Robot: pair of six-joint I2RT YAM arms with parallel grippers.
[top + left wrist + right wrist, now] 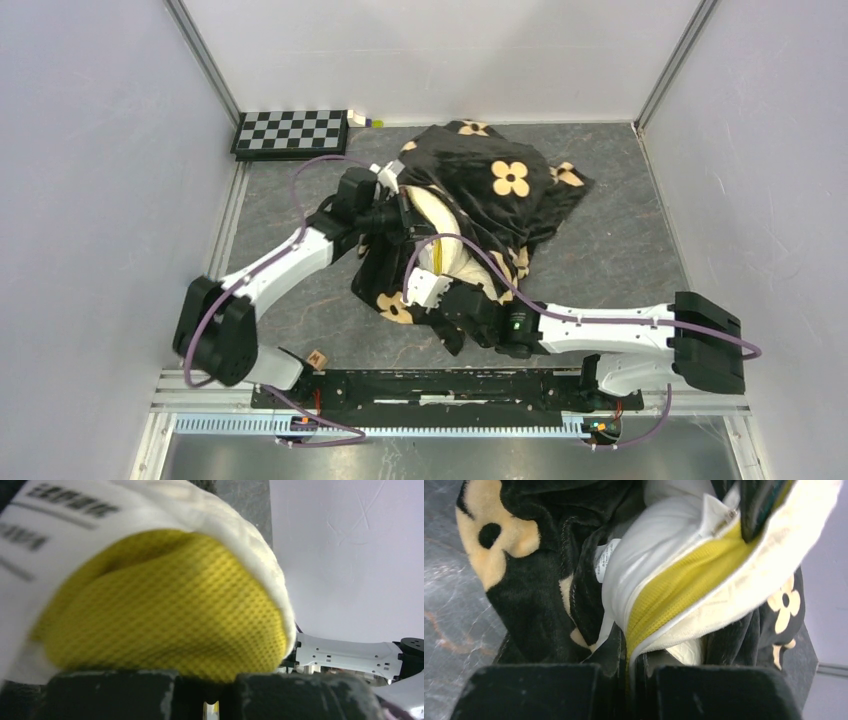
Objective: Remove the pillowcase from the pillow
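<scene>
Roughly centre of the top view, on the grey marbled worktop (620,250): pillowcase (490,180), bunched in a black heap with tan flowers, spreading toward the upper right. Poking out of its lower-left opening, cream pillow (432,212), partly uncovered. Well apart at upper left, against the back wall, a checkerboard (290,131).

Left hand (404,213) at the pillow's upper-left end, reaching in from the left of the frame. Narrow in the left wrist view: dark fingers (110,695) close together along the bottom edge, yellow mesh band (165,610) of the pillow pressed down into the slit between them, so gripping the pillow there. Blurred printed label (45,525) at upper left of that frame.

Right hand (440,284) at the pillow's lower end, just below centre. Narrow too in the right wrist view: fingers (524,695) almost together at the bottom, pinched on the pillow where the yellow band runs down into the gap. Touching alongside, a black fold of pillowcase; cannot tell whether caught as well.
</scene>
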